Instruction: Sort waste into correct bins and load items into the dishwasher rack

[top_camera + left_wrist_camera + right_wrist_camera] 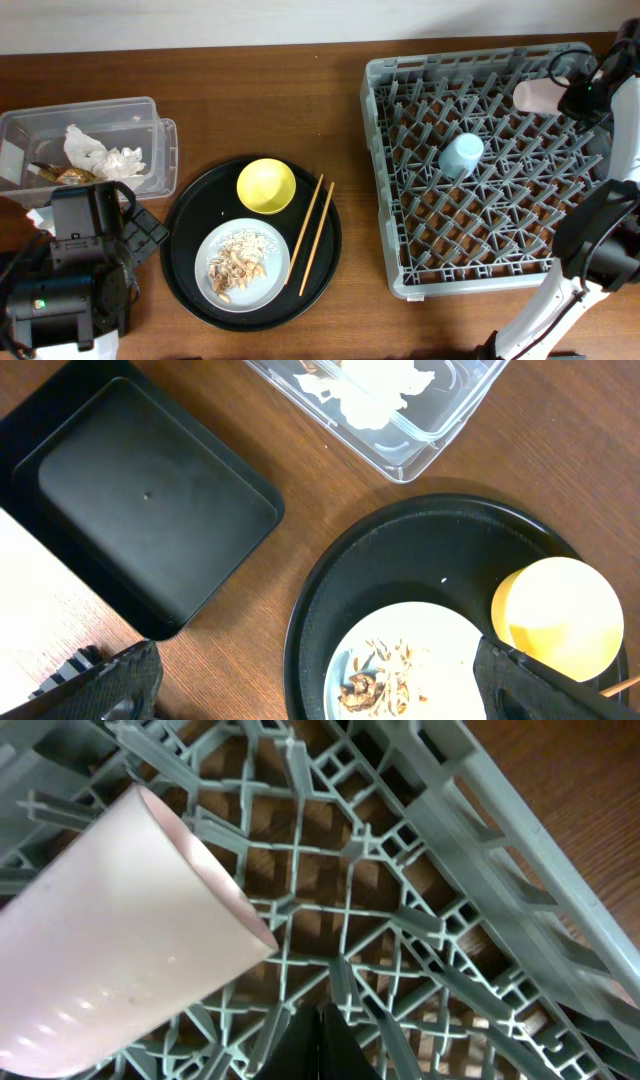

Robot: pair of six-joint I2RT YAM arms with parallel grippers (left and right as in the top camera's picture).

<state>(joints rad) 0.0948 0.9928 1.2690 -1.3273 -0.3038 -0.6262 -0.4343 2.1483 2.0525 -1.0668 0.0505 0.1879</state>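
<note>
The grey dishwasher rack (480, 265) fills the right side. In it a light-blue cup (461, 154) stands mouth down, and a pink cup (536, 95) lies on its side at the back right. My right gripper (322, 1020) is shut and empty just beside the pink cup (110, 940), above the grid. My left gripper (318, 690) is wide open and empty over the near-left edge of the round tray. On the tray sit a yellow bowl (266, 185), a pale plate (265, 290) with food scraps (238, 264), and chopsticks (311, 234). The clear tub (150, 110) holds tissue (100, 155) and a wrapper (62, 174).
A shallow black bin (140, 500) lies empty left of the round black tray (185, 245), under my left arm in the overhead view. A bare strip of wooden table separates the tray from the rack. The rack reaches close to the table's right edge.
</note>
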